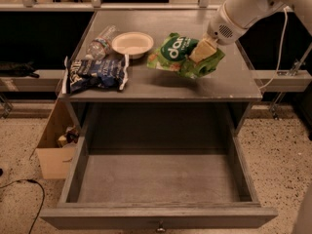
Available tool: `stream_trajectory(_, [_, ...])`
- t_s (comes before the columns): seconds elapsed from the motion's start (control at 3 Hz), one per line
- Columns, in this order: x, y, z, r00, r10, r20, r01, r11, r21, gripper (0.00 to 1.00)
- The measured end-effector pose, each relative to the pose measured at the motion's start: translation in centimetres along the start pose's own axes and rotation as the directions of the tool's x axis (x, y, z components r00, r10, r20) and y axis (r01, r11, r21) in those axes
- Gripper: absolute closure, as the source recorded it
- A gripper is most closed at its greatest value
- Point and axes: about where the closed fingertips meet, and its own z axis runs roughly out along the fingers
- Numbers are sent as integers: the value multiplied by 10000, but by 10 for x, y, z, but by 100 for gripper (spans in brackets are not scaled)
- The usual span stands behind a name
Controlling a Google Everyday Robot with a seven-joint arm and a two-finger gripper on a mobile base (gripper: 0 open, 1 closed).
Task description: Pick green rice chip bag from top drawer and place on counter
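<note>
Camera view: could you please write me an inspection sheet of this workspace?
Surface: counter, grey, with worn edges.
Job's things: green rice chip bag over the counter's right half, whether resting or lifted is unclear; top drawer pulled open, nothing seen inside.
Clutter: dark blue snack bag at the counter's front left; white bowl and plastic bottle behind it.
Grippers: gripper at the green bag's right end.
Cables: white cable right of the counter; black cable on the floor.
Surroundings: cardboard box left of the drawer; speckled floor.
</note>
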Motion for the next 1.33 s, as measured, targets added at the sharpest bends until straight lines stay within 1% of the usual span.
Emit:
stream_trajectory(0.33, [0,0,0,10000,0,0,0,10000,0,60])
stream_trajectory(0.67, [0,0,0,10000,0,0,0,10000,-1,35])
stream_trajectory(1.0, [0,0,0,10000,0,0,0,10000,-1,14])
stream_trajectory(1.33, [0,0,0,10000,-1,-1,1,10000,-3,0])
